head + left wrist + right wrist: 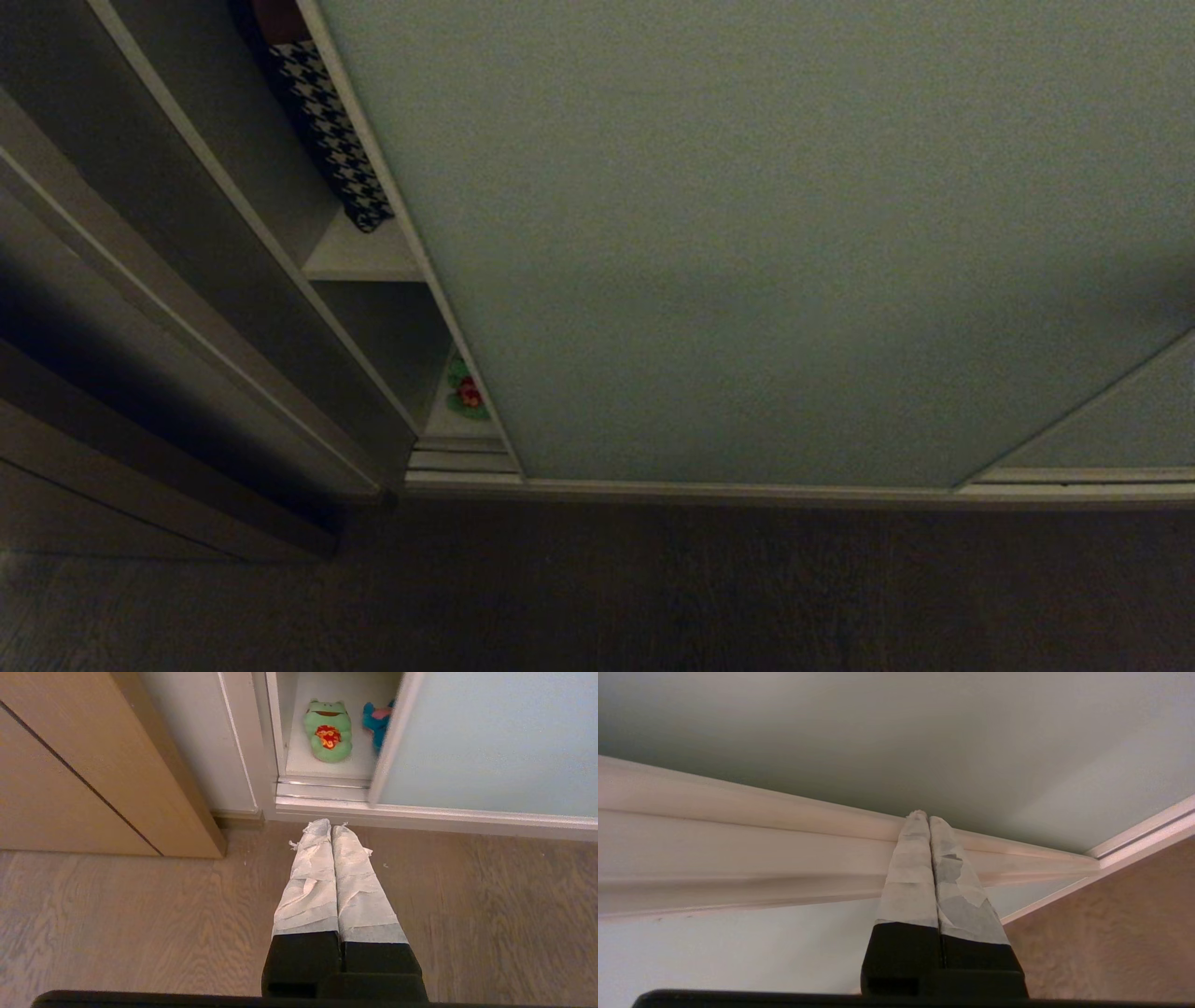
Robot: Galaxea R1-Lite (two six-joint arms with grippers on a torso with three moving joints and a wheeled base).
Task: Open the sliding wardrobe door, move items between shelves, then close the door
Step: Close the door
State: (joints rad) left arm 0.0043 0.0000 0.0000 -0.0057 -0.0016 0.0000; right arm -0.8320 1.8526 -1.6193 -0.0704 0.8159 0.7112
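Observation:
The sliding wardrobe door [766, 233], a pale grey-green panel, covers most of the wardrobe and leaves a narrow gap at its left edge. Through the gap the green frog [467, 394] lies on the bottom shelf [446, 425]. In the left wrist view the frog [328, 730] and the teal-blue toy [377, 721] lie side by side, the teal one half hidden by the door [490, 742]. My left gripper [331, 823] is shut and empty above the floor, short of the track. My right gripper [927, 815] is shut and empty, its tips at the door's pale frame strip [738, 812].
A black-and-white houndstooth cloth [331, 140] hangs over an upper shelf [359, 257]. A brown wooden door frame [93, 765] stands left of the wardrobe. Wood floor [467, 905] runs along the bottom track [322, 791]. A second door panel [1120, 420] overlaps at the right.

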